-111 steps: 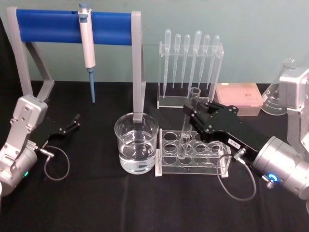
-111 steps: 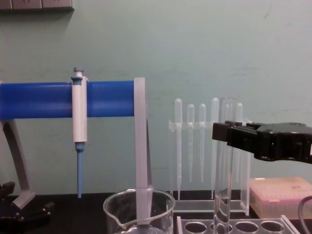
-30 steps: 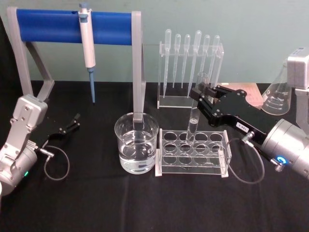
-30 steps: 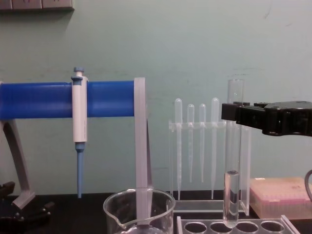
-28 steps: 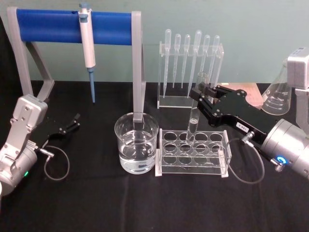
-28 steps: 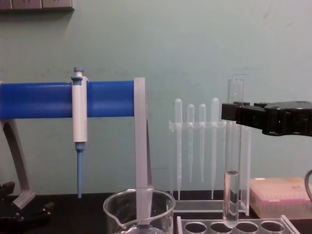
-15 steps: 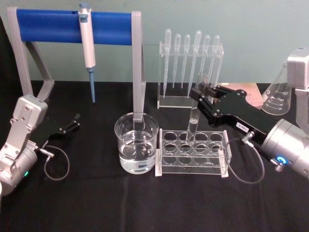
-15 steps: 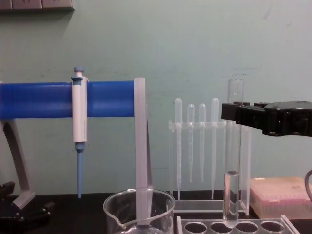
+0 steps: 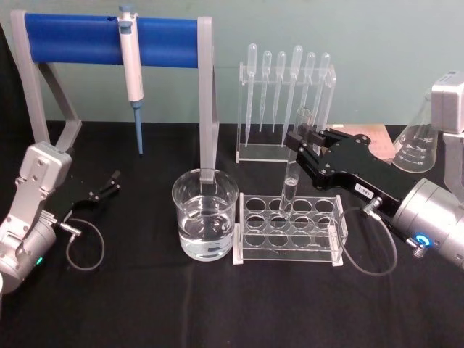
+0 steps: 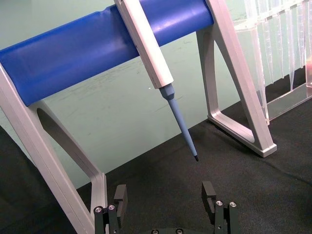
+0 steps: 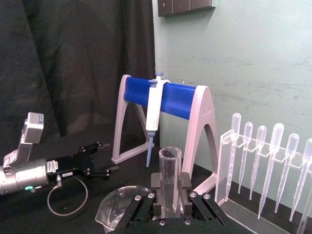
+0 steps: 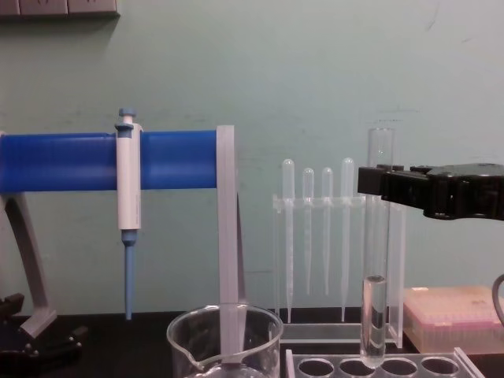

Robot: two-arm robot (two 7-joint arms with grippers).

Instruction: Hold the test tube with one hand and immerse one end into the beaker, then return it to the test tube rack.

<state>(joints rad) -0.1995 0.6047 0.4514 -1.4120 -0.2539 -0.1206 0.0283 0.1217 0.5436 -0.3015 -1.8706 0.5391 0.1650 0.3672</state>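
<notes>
Upper left: white-and-blue pipette [image 9: 131, 65] hanging on blue stand [image 9: 72, 38]. Upper centre: six plastic pipettes [image 9: 296, 80] upright in clear holder [image 9: 250, 154]. Right edge: glass flask [image 9: 413, 148]. Black desk [image 9: 217, 304] below.

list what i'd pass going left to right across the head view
left gripper, open → white-and-blue pipette on the blue stand → beaker → test tube, gripped by the right gripper above the rack → conical flask

Head looks down; chest level, close; both share beaker [image 9: 205, 214].
</notes>
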